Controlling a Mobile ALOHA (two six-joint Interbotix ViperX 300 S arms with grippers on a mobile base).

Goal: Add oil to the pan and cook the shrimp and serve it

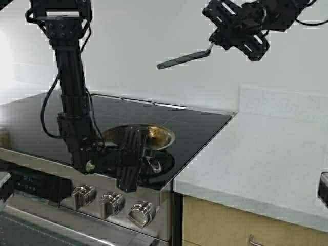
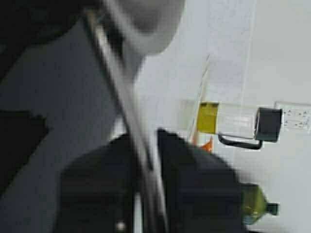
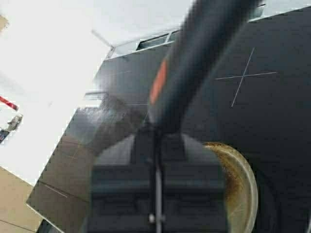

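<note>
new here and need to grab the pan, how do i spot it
Find the black glass stovetop left of the white counter. Near its front edge, above the steel knobs, sits the pan, with the left hand closing on its handle. It is the only round, shiny, golden-brown dish there.

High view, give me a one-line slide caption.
Left gripper closes on the pan on the black cooktop; right gripper holds a spatula aloft.

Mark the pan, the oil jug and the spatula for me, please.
pan (image 1: 160,135): high view, on the golden inside, beside the left arm.
oil jug (image 2: 228,120): left wrist view, on the clear body between the yellow oil and the black lid.
spatula (image 1: 179,60): high view, on the dark handle sticking out from the right gripper.
</note>
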